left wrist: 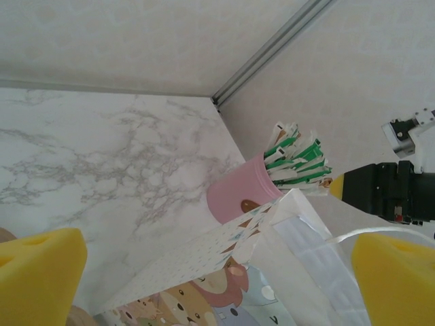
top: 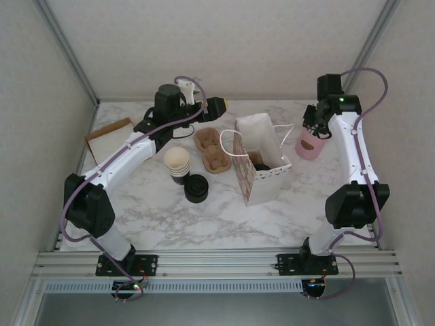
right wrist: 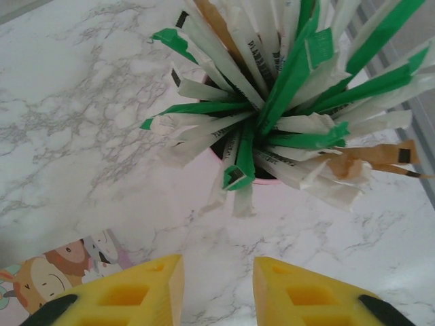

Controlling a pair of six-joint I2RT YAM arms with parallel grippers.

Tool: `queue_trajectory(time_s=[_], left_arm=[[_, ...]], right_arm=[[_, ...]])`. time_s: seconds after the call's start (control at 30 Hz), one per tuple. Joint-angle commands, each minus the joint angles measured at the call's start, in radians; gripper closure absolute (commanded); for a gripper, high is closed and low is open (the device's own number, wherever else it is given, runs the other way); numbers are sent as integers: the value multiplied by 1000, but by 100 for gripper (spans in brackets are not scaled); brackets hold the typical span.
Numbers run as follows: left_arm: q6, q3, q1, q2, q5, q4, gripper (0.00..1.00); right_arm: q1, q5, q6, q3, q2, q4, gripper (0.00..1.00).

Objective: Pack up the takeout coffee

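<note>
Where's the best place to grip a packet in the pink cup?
Pinch the free upper end of one outlying packet, coming from above. The packets stand fanned out of the pink cup, ends splayed apart, so a top-down pinch likely isolates one.

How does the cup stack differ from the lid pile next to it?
The cup stack is taller; the lid pile is squat. The cup stack shows a cream top; the lid pile is all black. The cup stack stands farther back on the table, the lid pile nearer the front. Both are round and stand left of the bag.
</note>
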Motion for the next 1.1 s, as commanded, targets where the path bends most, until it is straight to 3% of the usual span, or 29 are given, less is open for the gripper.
queue_trajectory(time_s=[0.0, 0.3, 0.97, 1.07], left_arm=[[-13, -16, 9, -49, 19, 34, 0], [-8, -29, 9, -59, 17, 31, 1], [-1, -41, 12, -69, 14, 28, 0], [-3, -43, 12, -72, 14, 29, 0]], right_arm=[[-5, -16, 5, 36, 23, 5, 71], [-6, -25, 8, 33, 47, 8, 72], [-6, 3, -4, 55, 62, -11, 98], [-5, 3, -4, 55, 59, -14, 96]])
